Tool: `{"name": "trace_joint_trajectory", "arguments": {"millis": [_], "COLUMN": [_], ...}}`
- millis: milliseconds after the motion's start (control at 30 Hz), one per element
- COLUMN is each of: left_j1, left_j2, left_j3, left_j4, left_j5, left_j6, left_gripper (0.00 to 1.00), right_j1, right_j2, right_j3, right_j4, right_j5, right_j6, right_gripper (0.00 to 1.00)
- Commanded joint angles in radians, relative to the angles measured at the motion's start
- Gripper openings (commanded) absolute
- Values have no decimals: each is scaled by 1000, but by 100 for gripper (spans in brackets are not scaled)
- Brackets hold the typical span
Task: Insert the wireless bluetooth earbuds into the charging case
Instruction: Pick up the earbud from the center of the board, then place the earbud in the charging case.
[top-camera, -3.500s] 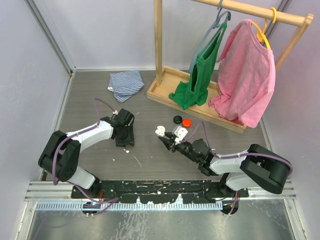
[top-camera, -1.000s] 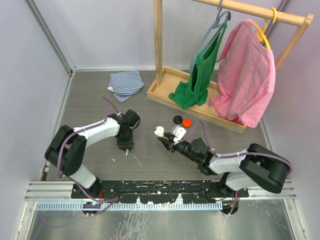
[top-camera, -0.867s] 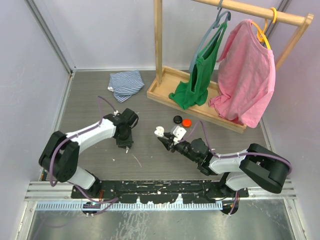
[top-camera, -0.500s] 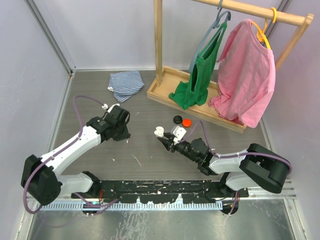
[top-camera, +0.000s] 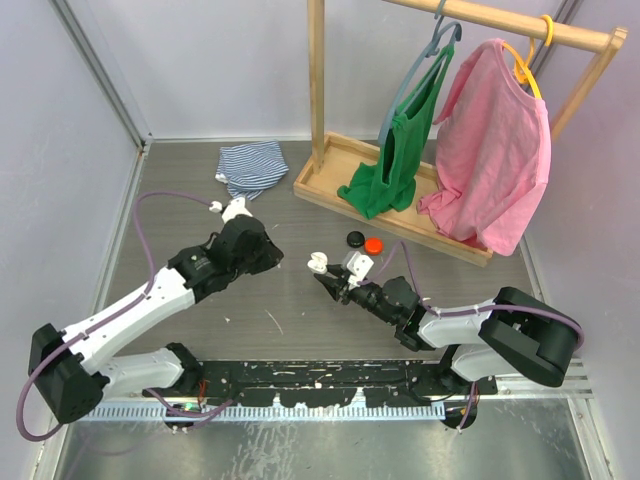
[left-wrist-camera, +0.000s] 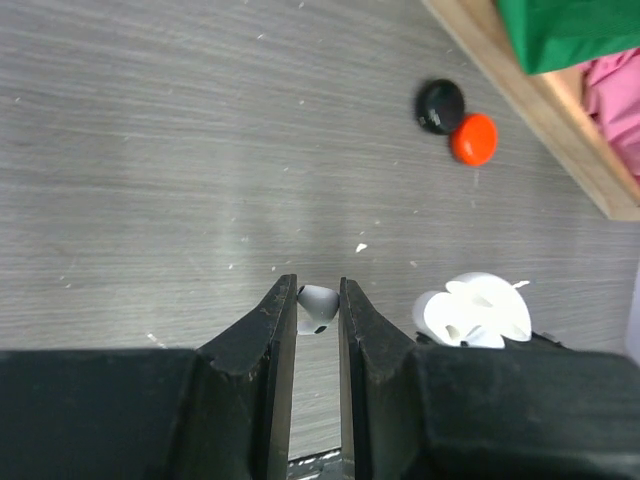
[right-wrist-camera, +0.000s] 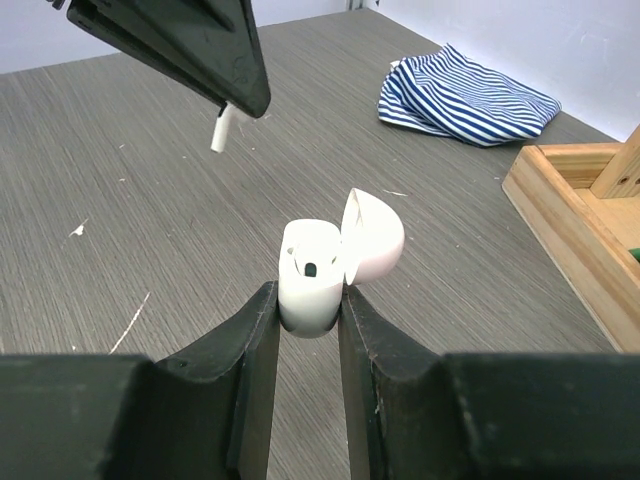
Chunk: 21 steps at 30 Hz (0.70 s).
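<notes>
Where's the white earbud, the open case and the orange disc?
white earbud (left-wrist-camera: 318, 306): left wrist view, on its rounded head.
charging case (right-wrist-camera: 310, 295): right wrist view, front of its body.
orange disc (left-wrist-camera: 473, 139): left wrist view, middle of its top.

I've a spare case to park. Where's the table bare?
Bare: the table left of the striped cloth, and the near strip between left arm and right arm. Crowded centre: the left gripper with its white earbud, the right gripper holding the charging case, the black disc, the orange disc.
</notes>
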Motion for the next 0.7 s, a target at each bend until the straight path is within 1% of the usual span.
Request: {"name": "trace_joint_trajectory", "arguments": {"millis": [0, 167, 467, 667], "left_j1": [-42, -92, -151, -184], "left_j2": [-52, -76, -73, -69], "left_j3": [-17, -46, -116, -130], "left_j4": [169, 274, 456, 508], "left_j5": [-87, -132, -135, -148], "left_j6": [-21, -16, -52, -60], "left_gripper": [11, 11, 11, 11], "right_j1": [-4, -3, -3, -3], "right_j2": [-4, -3, -4, -2], "right_j3": [5, -4, -14, -16], "right_j4": [95, 120, 147, 155], "right_j5": [-9, -17, -23, -22], "right_j6": [4, 12, 17, 21], "right_gripper": [1, 1, 1, 1]}}
